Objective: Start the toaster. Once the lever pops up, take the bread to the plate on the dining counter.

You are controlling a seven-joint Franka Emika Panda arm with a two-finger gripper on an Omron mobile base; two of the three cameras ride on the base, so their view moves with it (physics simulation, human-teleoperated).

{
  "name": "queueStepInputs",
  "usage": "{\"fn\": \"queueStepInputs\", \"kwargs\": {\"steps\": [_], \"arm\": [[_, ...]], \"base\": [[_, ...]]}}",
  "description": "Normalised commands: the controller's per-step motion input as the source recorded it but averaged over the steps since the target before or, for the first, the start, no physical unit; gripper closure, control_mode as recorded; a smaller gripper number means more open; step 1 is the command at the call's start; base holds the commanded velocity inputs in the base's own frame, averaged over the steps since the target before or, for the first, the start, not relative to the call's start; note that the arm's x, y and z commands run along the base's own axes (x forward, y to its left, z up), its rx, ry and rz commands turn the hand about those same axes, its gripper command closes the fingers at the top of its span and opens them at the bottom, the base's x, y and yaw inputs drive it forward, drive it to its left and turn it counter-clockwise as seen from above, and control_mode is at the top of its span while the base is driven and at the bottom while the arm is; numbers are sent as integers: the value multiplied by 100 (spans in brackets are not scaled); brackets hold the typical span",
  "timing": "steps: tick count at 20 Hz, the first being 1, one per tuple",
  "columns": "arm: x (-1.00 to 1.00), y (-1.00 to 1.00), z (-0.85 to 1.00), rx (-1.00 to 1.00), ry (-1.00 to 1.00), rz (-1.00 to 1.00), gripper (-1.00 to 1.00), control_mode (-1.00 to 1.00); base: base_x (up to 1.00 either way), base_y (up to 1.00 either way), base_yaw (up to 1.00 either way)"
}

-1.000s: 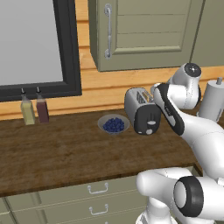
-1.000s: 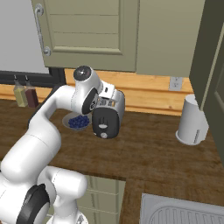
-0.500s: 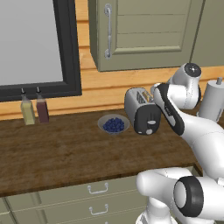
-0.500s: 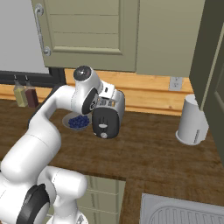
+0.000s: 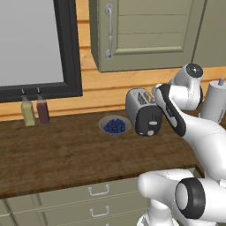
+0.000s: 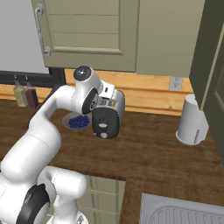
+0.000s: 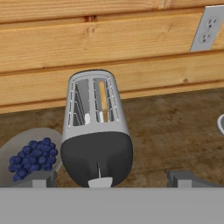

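gripper (image 7: 109, 179) spread wide, empty, hovering above the small rounded silver-grey toaster (image 7: 96, 140) on the brown wood worktop (image 5: 53, 154), tan bread slice (image 7: 103, 103) in one slot. risk: fingers straddle the pale lever tab (image 7: 100, 183) and miss.

Even, soft rendered light is filling all 3 views; no clear source showing. Shadows are staying faint: a weak dark patch is sitting under the toaster (image 7: 96, 144) on the worktop (image 5: 53, 154). No glare, no motion blur, no edge distortion. Textures are looking coarse, slightly pixelated.
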Motion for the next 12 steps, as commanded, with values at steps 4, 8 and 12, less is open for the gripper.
{"fn": "queueStepInputs", "kwargs": {"steps": [4, 8, 12], "arm": [[0, 0, 0, 0, 0, 0, -100, -100], [0, 0, 0, 0, 0, 0, -100, -100], [0, 0, 0, 0, 0, 0, -100, -100]], "base": [[0, 0, 0], [0, 0, 0], [0, 0, 0]]}}
